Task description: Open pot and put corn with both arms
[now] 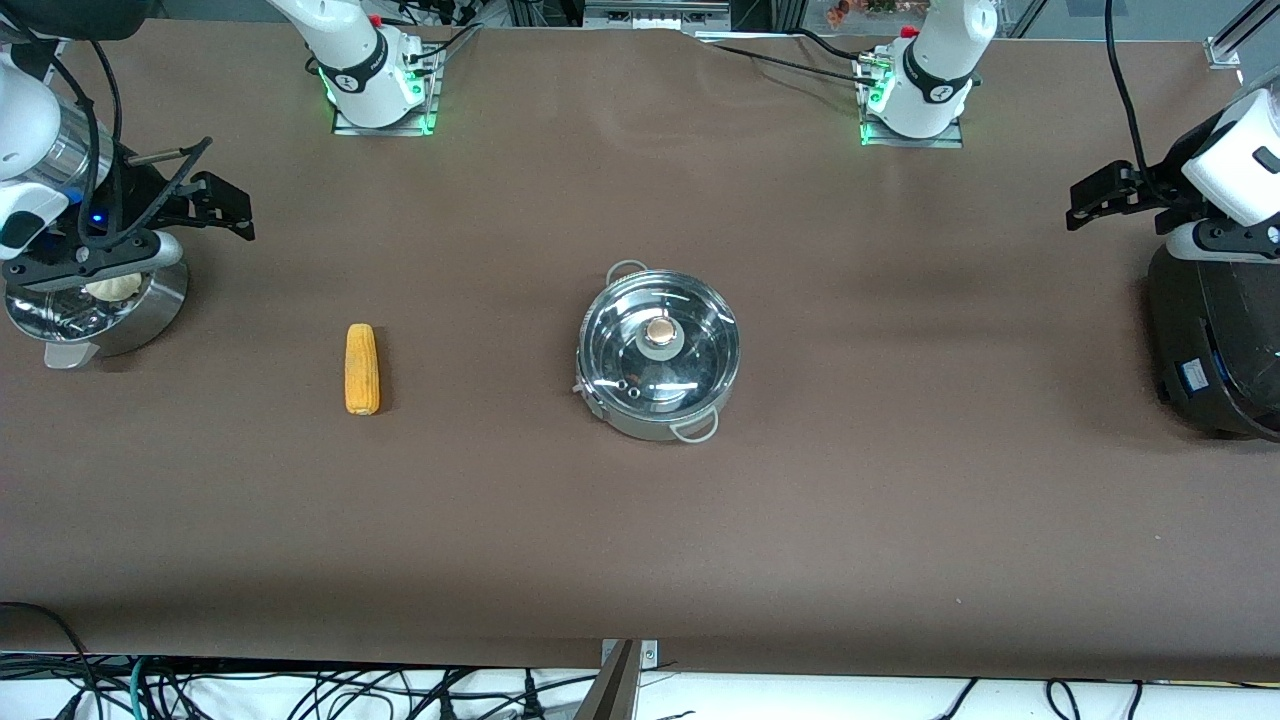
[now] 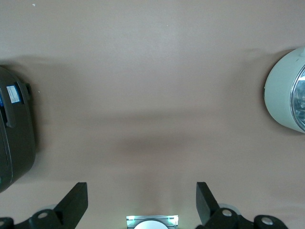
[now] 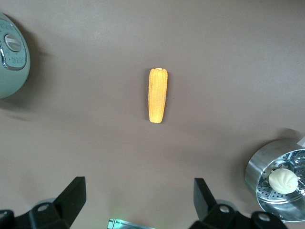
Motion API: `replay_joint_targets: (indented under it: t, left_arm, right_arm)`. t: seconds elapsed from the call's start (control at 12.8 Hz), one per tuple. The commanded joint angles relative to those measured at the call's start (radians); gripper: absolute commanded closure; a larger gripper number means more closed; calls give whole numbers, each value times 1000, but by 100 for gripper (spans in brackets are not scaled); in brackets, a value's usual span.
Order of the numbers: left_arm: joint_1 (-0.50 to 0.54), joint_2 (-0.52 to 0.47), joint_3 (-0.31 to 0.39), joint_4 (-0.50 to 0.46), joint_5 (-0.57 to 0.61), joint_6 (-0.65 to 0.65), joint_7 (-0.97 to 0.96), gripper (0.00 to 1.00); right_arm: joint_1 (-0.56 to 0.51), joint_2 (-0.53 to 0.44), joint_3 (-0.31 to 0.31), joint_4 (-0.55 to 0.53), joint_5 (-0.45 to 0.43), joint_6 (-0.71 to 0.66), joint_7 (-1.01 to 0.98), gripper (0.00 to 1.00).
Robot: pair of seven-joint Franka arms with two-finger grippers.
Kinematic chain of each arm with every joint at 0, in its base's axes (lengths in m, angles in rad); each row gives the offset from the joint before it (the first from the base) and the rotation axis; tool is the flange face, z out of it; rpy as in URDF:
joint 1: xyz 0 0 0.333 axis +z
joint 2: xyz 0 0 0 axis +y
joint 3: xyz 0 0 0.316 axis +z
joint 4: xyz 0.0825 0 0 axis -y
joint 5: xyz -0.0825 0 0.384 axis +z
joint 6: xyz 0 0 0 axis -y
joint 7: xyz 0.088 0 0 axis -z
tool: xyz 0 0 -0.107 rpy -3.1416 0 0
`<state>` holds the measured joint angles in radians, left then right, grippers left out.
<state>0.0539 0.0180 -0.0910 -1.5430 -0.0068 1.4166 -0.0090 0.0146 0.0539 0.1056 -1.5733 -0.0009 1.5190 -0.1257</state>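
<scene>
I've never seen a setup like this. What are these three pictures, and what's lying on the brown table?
Two white robot arms stand at a table. The big picture looks down from across it; the other two come from cameras on each arm's wrist. In the middle sits a pale green pot with its glass lid on. A corn cob lies toward the right arm's end. The left claw and the right claw are both open, holding nothing, waiting at the table's ends.

Pale green pot (image 1: pixel 659 385), clear glass lid (image 1: pixel 660 345), matt brown table (image 1: pixel 640 520)
</scene>
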Motion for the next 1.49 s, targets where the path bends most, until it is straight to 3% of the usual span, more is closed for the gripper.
replay_joint_targets:
  t: [0.0, 0.63, 1.41]
  left_arm:
    - [7, -1, 1, 18, -12, -16, 27, 0]
    - [7, -1, 1, 18, -12, -18, 27, 0]
    - [7, 0, 2, 18, -13, -19, 29, 0]
  right_arm:
    - [-2, -19, 3, -4, -14, -4, 33, 0]
    - [-2, -20, 0, 78, -22, -3, 60, 0]
    - [-4, -8, 2, 81, -18, 3, 60, 0]
